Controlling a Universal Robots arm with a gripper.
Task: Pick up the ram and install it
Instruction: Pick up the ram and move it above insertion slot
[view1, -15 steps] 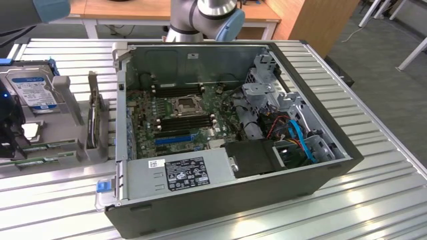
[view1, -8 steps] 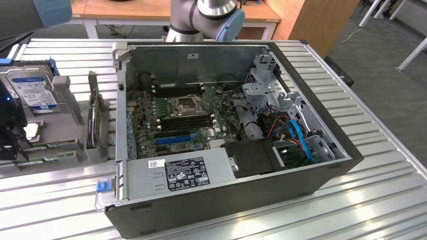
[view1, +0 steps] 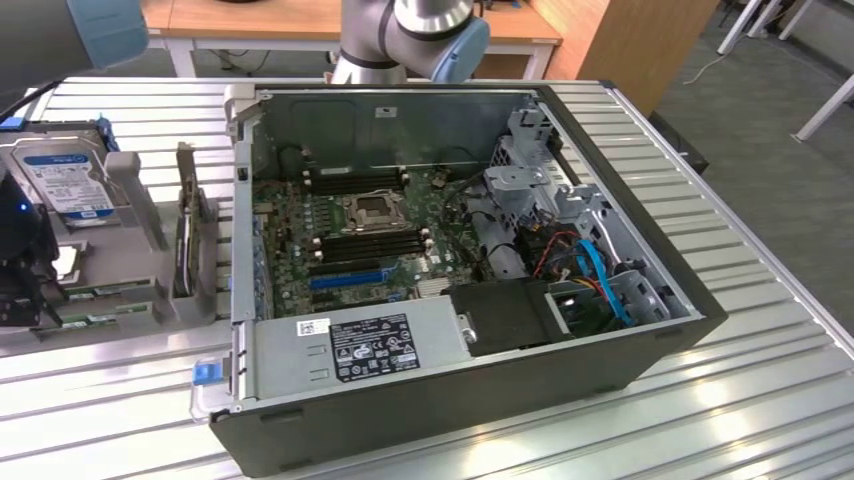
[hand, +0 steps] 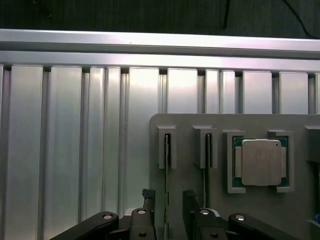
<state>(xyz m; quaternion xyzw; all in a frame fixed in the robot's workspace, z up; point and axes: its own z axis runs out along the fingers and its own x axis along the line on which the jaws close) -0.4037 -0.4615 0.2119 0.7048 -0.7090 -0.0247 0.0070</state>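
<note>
Wrist view has the gripper (hand: 167, 202) partly open, one finger each side of the ram (hand: 166, 150), which stands on edge in the gray tray (hand: 190, 125) near the processor (hand: 260, 162). Nothing's grabbed yet, so I'd say both the pickup and the install into the computer (view1: 400, 120) are left.

Robotics lab or workshop: ribbed aluminium surface (view1: 747, 330) carrying an opened desktop computer case (view1: 467, 410) and grey parts fixture (view1: 140, 200), robot arm (view1: 414, 30) behind the case, wooden desks (view1: 267, 20) beyond.
</note>
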